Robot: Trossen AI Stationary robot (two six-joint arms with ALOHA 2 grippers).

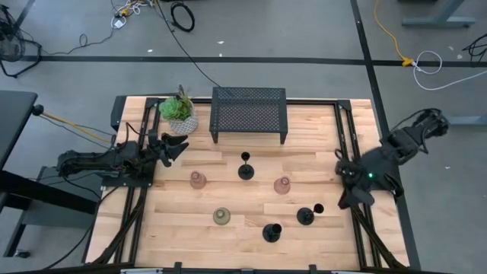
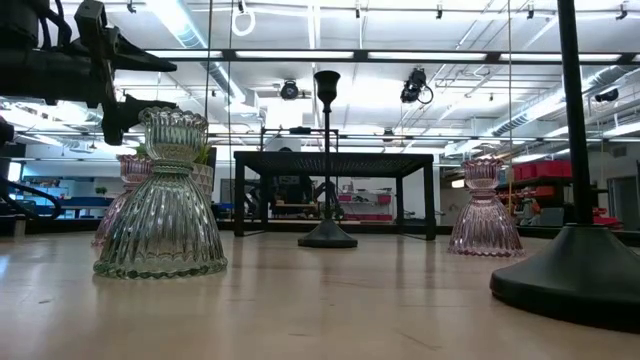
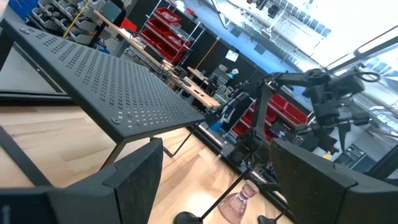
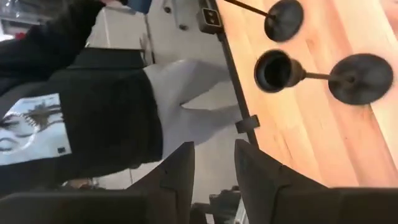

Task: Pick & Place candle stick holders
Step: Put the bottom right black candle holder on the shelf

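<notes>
Three slim black holders stand on their round bases on the wooden table: one (image 1: 245,167) in front of the rack, two (image 1: 307,215) (image 1: 272,230) nearer the front. Two pinkish glass cups (image 1: 198,180) (image 1: 282,185) and an olive one (image 1: 221,216) stand near them. My left gripper (image 1: 173,146) is open and empty at the table's left, above the wood near the plant; its wrist view shows a pink cup (image 3: 239,202). My right gripper (image 1: 346,199) is open and empty at the table's right edge; its wrist view shows two black holders (image 4: 277,68) (image 4: 283,15).
A big black mesh rack (image 1: 249,114) stands at the far middle, with a green plant in a white pot (image 1: 179,113) to its left. Black rails (image 1: 133,205) run along both table sides. A person in a black top (image 4: 74,124) stands beyond the table edge.
</notes>
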